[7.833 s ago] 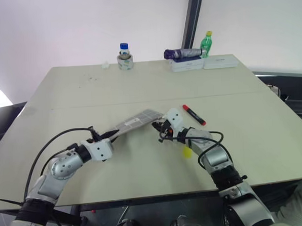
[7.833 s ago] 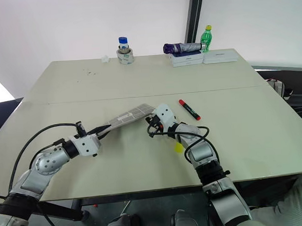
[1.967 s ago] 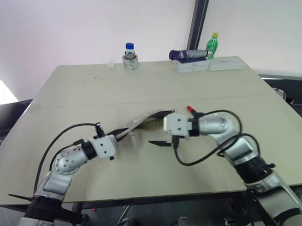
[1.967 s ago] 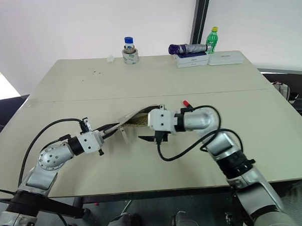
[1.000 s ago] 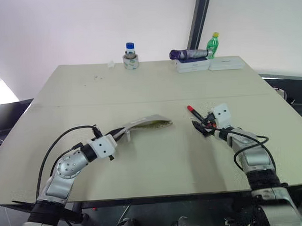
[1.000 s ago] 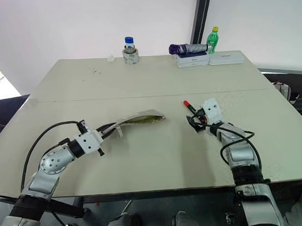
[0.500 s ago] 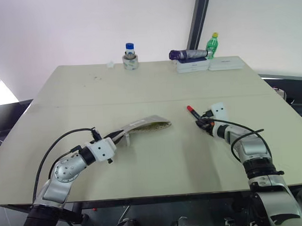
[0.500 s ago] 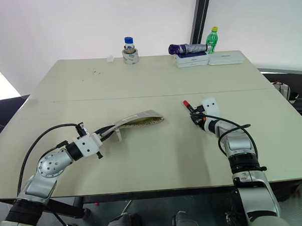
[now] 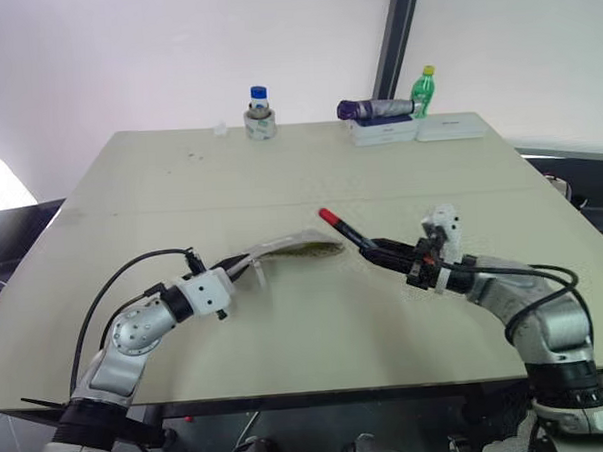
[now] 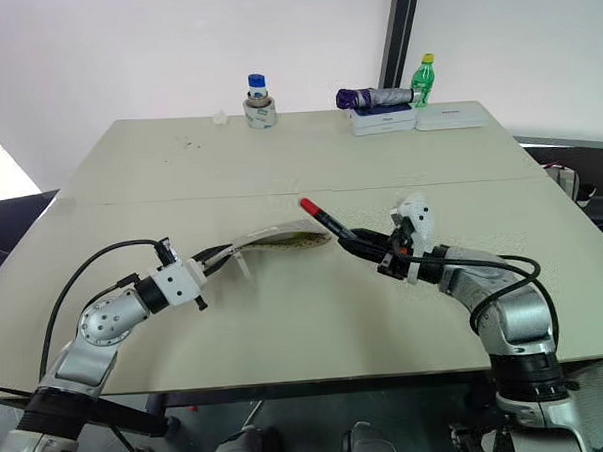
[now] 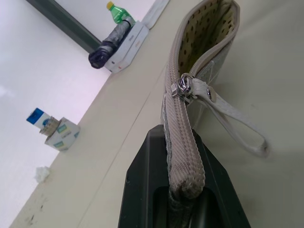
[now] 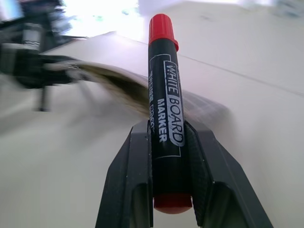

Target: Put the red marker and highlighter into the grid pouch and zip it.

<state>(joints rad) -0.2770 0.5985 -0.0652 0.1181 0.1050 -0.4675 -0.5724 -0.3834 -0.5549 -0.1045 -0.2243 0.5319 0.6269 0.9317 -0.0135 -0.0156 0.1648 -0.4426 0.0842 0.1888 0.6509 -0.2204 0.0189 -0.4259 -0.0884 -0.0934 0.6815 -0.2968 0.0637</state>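
The red marker (image 12: 164, 114) is clamped between the two black fingers of the right gripper (image 9: 383, 254), held clear above the surface (image 9: 309, 166) with its red cap pointing toward the grid pouch (image 9: 288, 251). In the right wrist view its dark body shows a white label reading "WHITE BOARD MARKER". The cap tip sits just above and beside the pouch's open mouth, not inside it.

The pouch is lifted at one end by the left gripper (image 11: 183, 190), whose fingers are pressed together on the zipper edge; the far end of the pouch rests low toward the surface. The left wrist view shows its mouth gaping, a pale dotted lining inside, the metal zipper pull (image 11: 183, 89) near the fingers and a white strap (image 11: 237, 123) hanging from it. Whether the highlighter is inside cannot be told.

Nothing lies between the marker and the pouch mouth. At the far edge of the surface, well apart, stand a small blue-capped jar (image 9: 257, 112), a green bottle (image 9: 422, 89), a dark folded umbrella (image 9: 371, 108) and flat white boxes (image 9: 417, 129).

The right arm reaches in from the right, bent at the elbow, its gripper roughly level and aimed leftward. The left arm reaches forward from the left, its gripper level and aimed rightward.
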